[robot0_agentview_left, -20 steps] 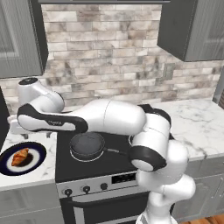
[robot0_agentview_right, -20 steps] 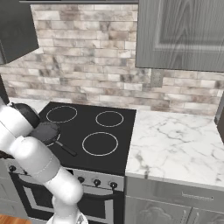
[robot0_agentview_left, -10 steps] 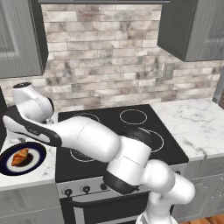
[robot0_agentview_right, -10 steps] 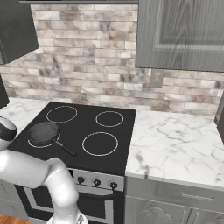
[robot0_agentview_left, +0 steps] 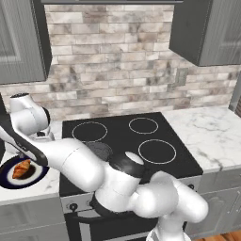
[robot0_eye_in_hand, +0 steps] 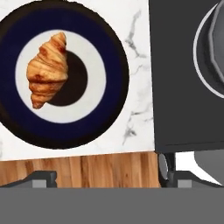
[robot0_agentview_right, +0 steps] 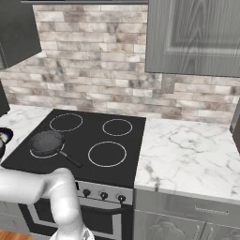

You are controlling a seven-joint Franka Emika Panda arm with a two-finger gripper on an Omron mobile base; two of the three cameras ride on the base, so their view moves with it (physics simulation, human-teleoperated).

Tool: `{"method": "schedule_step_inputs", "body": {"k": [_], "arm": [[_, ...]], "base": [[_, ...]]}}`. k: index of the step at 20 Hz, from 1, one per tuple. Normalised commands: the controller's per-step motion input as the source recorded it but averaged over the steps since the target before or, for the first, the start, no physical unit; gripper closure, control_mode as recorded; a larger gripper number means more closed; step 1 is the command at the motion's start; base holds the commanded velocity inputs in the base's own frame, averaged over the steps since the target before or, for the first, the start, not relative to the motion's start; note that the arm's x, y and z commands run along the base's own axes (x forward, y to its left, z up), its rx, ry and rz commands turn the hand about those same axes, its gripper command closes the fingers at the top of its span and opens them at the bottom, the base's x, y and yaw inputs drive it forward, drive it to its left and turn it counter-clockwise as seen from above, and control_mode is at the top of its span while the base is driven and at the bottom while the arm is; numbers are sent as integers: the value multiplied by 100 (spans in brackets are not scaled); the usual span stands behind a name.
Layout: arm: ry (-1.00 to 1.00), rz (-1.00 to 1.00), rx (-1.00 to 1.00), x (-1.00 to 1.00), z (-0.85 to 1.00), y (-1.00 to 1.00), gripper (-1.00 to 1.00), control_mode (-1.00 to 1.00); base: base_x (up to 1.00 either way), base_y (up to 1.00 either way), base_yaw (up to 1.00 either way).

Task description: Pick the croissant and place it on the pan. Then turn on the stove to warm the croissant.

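A: Since the earlier frame, the arm has swung further left of the stove [robot0_agentview_left: 122,139], uncovering the pan [robot0_agentview_right: 46,142], and its wrist now stands over the plate [robot0_agentview_left: 9,175].

B: Tool status?

A: The tool [robot0_eye_in_hand: 107,178] points straight down with its fingers [robot0_eye_in_hand: 41,178] spread wide and holding nothing. In the hand view the finger tips sit at the bottom edge, one below the plate [robot0_eye_in_hand: 109,57] and one below the stove's front corner.

B: Croissant location?

A: The croissant [robot0_eye_in_hand: 47,70] lies on the white ring of the dark blue plate, off-centre and partly over its dark middle. That plate rests on the marble counter [robot0_eye_in_hand: 135,122] just left of the stove. The left base view shows the croissant [robot0_agentview_left: 21,168] on the same plate.

B: Pan location?

A: The pan sits on the stove's front left burner ring, with its black handle angled toward the stove's front edge. It is empty.
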Motion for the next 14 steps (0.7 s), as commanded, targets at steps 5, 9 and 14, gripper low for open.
{"method": "schedule_step_inputs", "body": {"k": [5,9,14], "arm": [[1,0,0,4,-22,9,-100,-100],[3,0,0,13,-40,4,-100,-100],[2,0,0,15,-29,2,-100,-100]], "base": [[0,0,0],[0,0,0],[0,0,0]]}}
